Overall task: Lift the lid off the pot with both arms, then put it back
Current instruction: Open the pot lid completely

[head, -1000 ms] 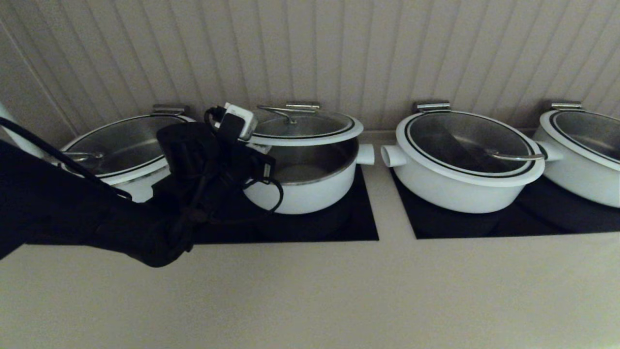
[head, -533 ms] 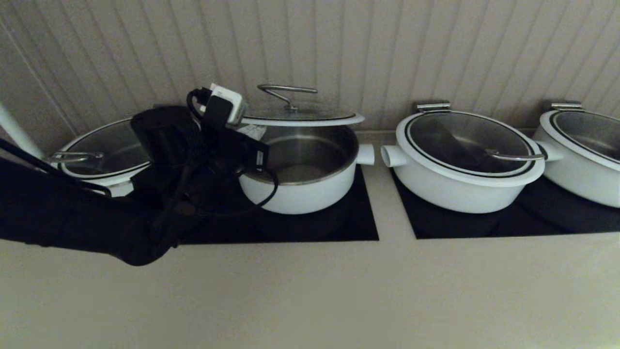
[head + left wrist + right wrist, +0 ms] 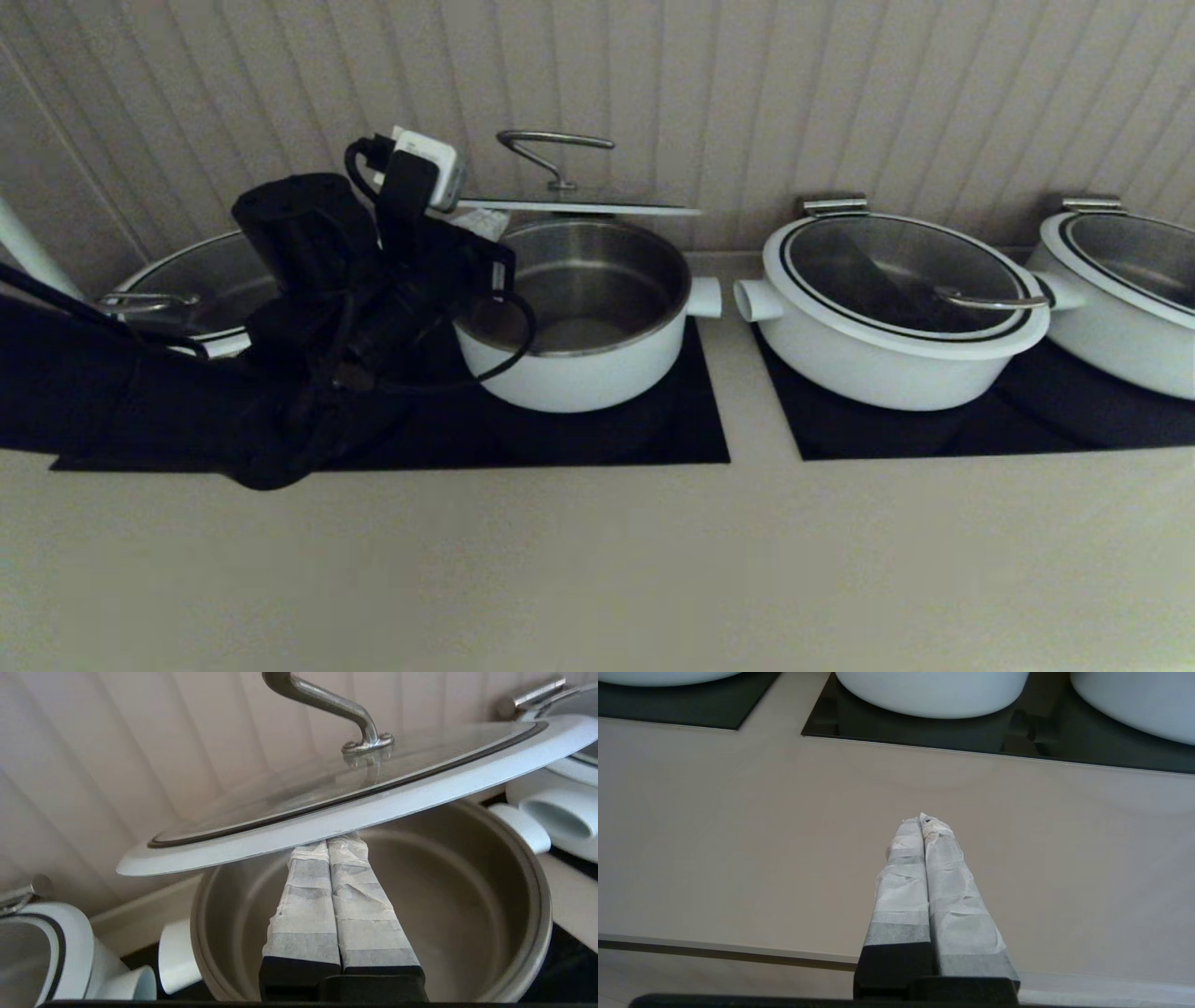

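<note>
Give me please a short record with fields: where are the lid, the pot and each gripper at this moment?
lid: raised above the pot, roughly level
pot: open, steel inside looks empty, stands on the black cooktop
left gripper: shut, tips under the lid's white rim, holding it up from below
right gripper: shut, above the bare counter, away from the lid
neighbouring pot: its lid is on
</note>
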Available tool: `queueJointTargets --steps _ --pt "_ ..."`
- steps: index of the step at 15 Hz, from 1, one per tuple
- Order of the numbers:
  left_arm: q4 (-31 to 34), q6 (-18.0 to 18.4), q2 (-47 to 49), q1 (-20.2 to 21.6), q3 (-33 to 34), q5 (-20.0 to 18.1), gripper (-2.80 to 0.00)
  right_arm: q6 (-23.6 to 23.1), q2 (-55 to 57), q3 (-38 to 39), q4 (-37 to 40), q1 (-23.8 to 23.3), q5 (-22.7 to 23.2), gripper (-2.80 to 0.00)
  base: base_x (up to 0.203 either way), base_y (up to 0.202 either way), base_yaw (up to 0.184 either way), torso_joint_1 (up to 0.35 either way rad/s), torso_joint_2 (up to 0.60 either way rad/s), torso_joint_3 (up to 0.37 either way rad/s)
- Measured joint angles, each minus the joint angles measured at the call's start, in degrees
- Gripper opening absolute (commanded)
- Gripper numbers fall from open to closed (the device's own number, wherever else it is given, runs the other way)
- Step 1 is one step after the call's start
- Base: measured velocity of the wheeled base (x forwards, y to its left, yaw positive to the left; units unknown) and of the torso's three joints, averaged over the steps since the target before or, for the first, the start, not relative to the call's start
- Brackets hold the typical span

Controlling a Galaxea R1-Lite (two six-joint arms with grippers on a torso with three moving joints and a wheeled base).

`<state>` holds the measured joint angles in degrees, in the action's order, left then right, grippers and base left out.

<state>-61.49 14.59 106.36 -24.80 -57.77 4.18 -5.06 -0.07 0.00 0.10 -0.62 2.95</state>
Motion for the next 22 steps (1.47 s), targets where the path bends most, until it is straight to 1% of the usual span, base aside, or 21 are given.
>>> queueJointTargets --steps 5,9,11,12,14,17,22 --pt "-0.1 0.2 0.1 0.0 -3.3 0.0 -2.80 0.0 0.0 0.0 0.0 0.0 0.0 -2.80 0.000 0.000 0.000 0.000 0.00 0.000" --pt "-0.5 2.6 0.1 0.0 -5.2 0.0 -2.80 0.0 0.0 0.0 0.0 0.0 0.0 -2.80 0.000 0.000 0.000 0.000 0.00 0.000" --pt "-4.4 3.4 0.6 0.0 -6.0 -0.1 -2.80 0.0 0.0 0.0 0.0 0.0 0.0 -2.80 0.000 0.000 0.000 0.000 0.00 0.000" --pt "-7.5 4.2 1.2 0.0 -6.7 -0.1 -2.80 0.0 0.0 0.0 0.0 0.0 0.0 -2.80 0.000 0.000 0.000 0.000 0.00 0.000" --pt "-10.5 5.9 2.4 0.0 -7.3 -0.2 -2.80 0.0 0.0 0.0 0.0 0.0 0.0 -2.80 0.000 0.000 0.000 0.000 0.00 0.000" --pt "-12.7 6.1 3.8 0.0 -8.3 -0.3 -2.80 0.0 0.0 0.0 0.0 0.0 0.0 -2.80 0.000 0.000 0.000 0.000 0.00 0.000" --pt "-13.4 6.1 3.9 0.0 -8.6 -0.3 -2.80 0.0 0.0 0.0 0.0 0.0 0.0 -2.80 0.000 0.000 0.000 0.000 0.00 0.000"
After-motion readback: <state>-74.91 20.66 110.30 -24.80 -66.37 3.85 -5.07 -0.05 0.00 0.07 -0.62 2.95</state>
